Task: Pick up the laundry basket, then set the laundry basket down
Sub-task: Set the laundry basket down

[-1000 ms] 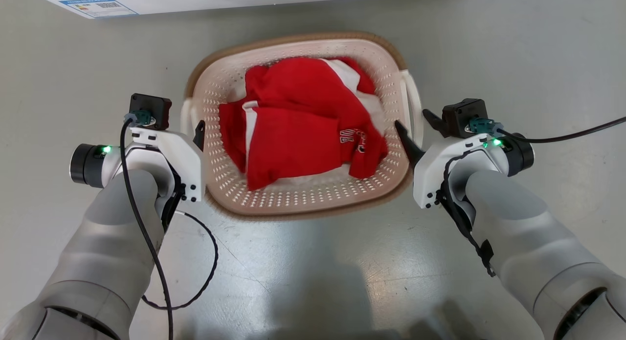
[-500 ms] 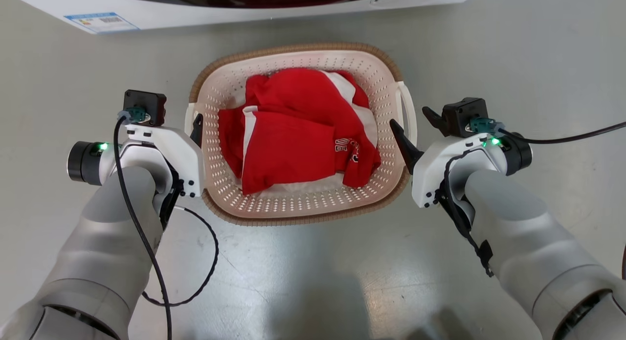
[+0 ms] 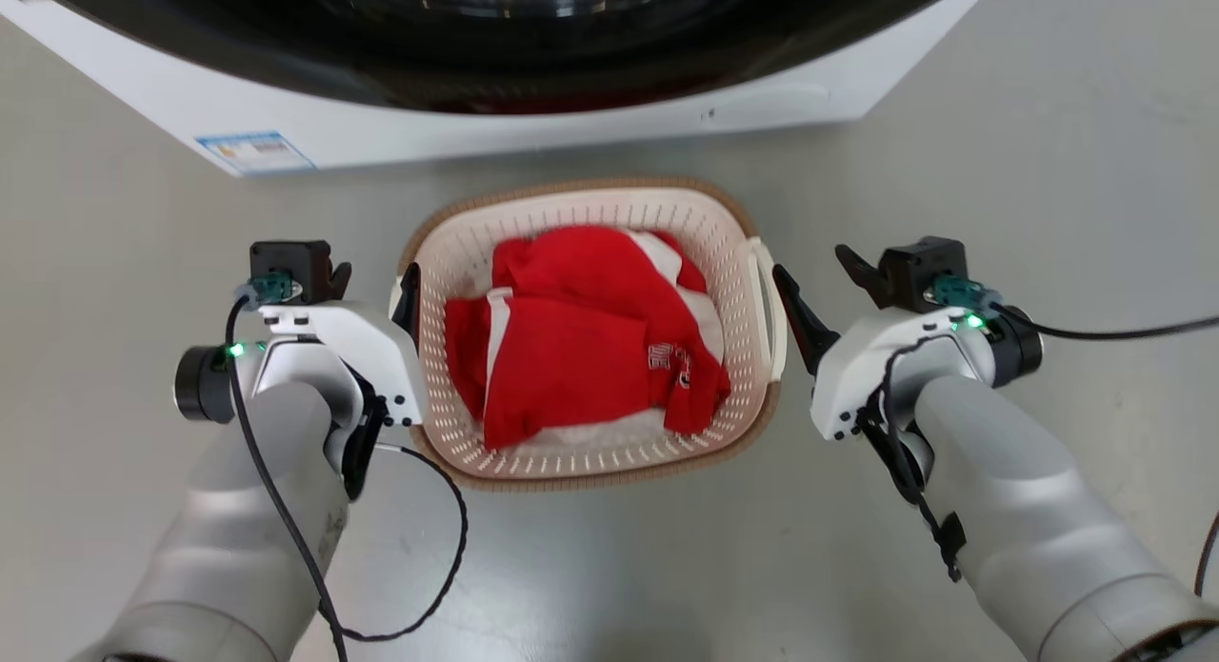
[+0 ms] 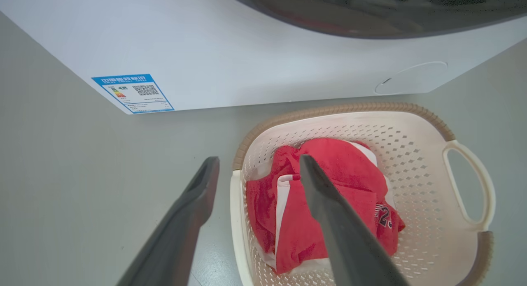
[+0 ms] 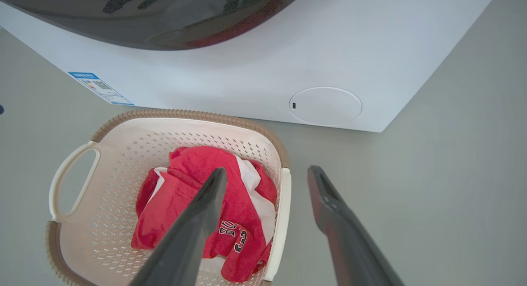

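Observation:
The laundry basket [image 3: 571, 473], cream-white and perforated with a brown rim, stands on the floor holding red and white clothing [image 3: 571, 357]. My left gripper [image 3: 376, 279] is open beside its left handle [image 3: 397, 305]. In the left wrist view that gripper [image 4: 258, 159] has one finger over the floor and one over the clothing, with the handle [image 4: 234, 220] lower between them. My right gripper [image 3: 809, 262] is open by the right handle [image 3: 769, 305]. From the right wrist, this gripper [image 5: 267, 170] straddles the handle [image 5: 282, 220] the same way. Neither gripper holds anything.
A white washing machine [image 3: 533, 129] with a dark round door stands just beyond the basket, a blue label [image 3: 255, 152] at its lower left. A black cable [image 3: 448, 567] hangs in a loop above the grey floor by my left forearm. Bare floor lies on both sides.
The head camera has moved, so much more of the washing machine shows and the basket looks smaller and lower in view. Both grippers stay open beside the handles.

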Available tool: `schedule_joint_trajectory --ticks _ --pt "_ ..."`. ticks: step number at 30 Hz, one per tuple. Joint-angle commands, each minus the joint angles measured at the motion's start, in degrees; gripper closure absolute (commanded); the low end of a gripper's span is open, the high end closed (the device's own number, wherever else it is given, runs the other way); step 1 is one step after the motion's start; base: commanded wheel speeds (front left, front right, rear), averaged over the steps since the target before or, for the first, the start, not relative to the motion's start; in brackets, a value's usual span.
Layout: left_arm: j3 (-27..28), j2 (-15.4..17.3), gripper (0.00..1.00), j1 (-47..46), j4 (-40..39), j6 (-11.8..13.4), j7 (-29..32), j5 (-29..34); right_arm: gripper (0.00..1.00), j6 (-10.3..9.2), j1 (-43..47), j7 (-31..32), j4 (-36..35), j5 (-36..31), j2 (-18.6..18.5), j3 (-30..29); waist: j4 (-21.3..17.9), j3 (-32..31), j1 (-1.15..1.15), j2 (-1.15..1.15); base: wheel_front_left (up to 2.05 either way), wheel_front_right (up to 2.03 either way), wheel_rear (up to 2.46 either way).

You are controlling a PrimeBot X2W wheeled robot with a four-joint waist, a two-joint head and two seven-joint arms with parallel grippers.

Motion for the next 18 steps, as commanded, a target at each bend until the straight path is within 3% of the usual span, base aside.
schedule_joint_trajectory --ticks 1,10,18 --pt "2.35 2.02 0.0 1.97 -2.27 0.85 -0.59 -0.56 0.0 0.34 3.07 -0.78 -1.89 -2.07 0.39 -1.74 0.2 -3.5 0.0 0.0 0.0 0.0 0.0" --pt "8.6 2.54 0.0 11.66 -11.15 1.45 -0.61 1.35 0.0 0.34 11.06 -0.78 -8.41 -14.14 -0.27 -14.26 0.41 -13.72 0.0 0.0 0.0 0.0 0.0" --pt "15.25 2.47 0.0 19.22 -18.65 1.51 -0.62 4.46 0.0 0.34 17.13 -0.79 -14.98 -21.37 -0.15 -21.32 1.0 -20.52 0.0 0.0 0.0 0.0 0.0"
